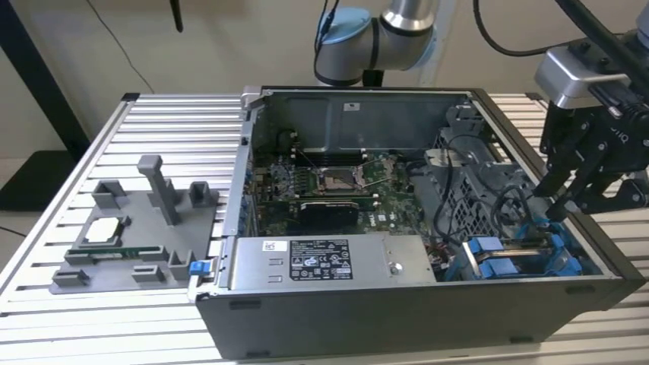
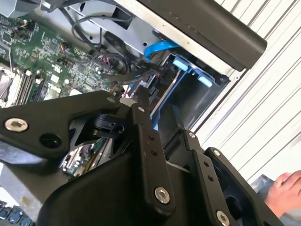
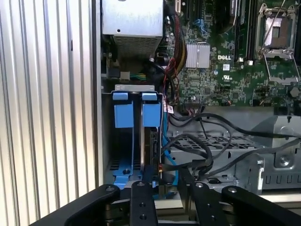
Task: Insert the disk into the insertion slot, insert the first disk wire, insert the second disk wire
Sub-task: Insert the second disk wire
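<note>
Two blue tabs (image 3: pixel 123 114) mark the slot (image 1: pixel 527 257) at the exterior view's lower right, disk (image 3: pixel 153 146) looks seated on edge inside, long axis left-right, wire end just under the gripper (image 1: pixel 560 204), can't tell if it's open or closed.

An open case (image 1: pixel 406 319) sat on a slatted table (image 1: pixel 152 122). The gripper (image 1: pixel 560 207) hung just above the blue-tabbed bay (image 1: pixel 512 257) at the exterior view's right. A power supply (image 1: pixel 324 262) lay beside the bay, a grey fixture (image 1: pixel 132 228) well apart.
</note>
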